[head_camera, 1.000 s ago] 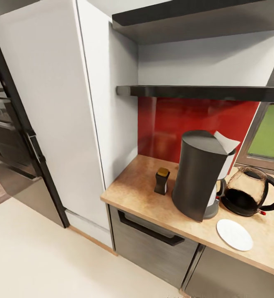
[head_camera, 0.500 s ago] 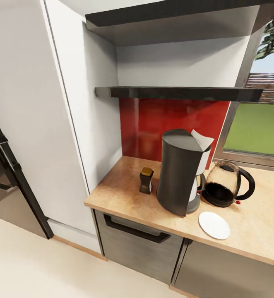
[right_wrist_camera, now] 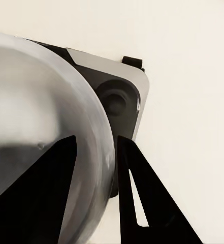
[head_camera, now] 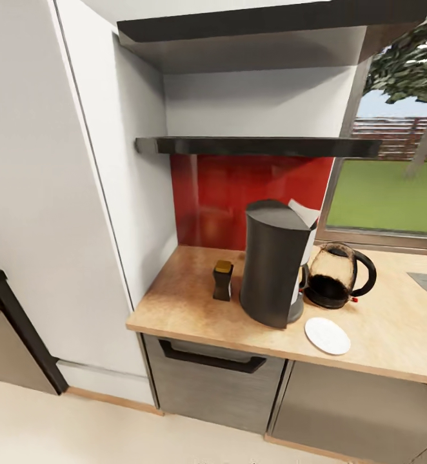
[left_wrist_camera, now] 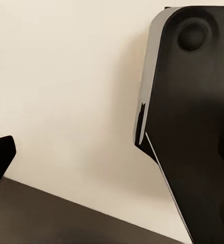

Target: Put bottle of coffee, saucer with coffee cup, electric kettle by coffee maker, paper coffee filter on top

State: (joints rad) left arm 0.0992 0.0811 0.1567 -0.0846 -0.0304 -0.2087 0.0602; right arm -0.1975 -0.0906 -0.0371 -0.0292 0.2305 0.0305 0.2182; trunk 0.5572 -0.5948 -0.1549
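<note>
Four things already sit together on the kitchen countertop [head_camera: 194,303]: the coffee maker [head_camera: 273,264], the bottle of coffee [head_camera: 222,280] beside it, the electric kettle [head_camera: 337,276] on its other side, and the saucer [head_camera: 327,336] in front. A paper coffee filter [head_camera: 304,212] seems to lie on top of the coffee maker. The saucer is bare, so the coffee cup likely comes next, and the robot already holds it in the right gripper. Whether the left gripper is open or closed cannot be told from the wrist views.

A home kitchen: wood-look countertop [head_camera: 394,335] over grey cabinets [head_camera: 213,386], red splashback [head_camera: 239,187], coffee maker [head_camera: 271,264], kettle [head_camera: 333,276].
</note>
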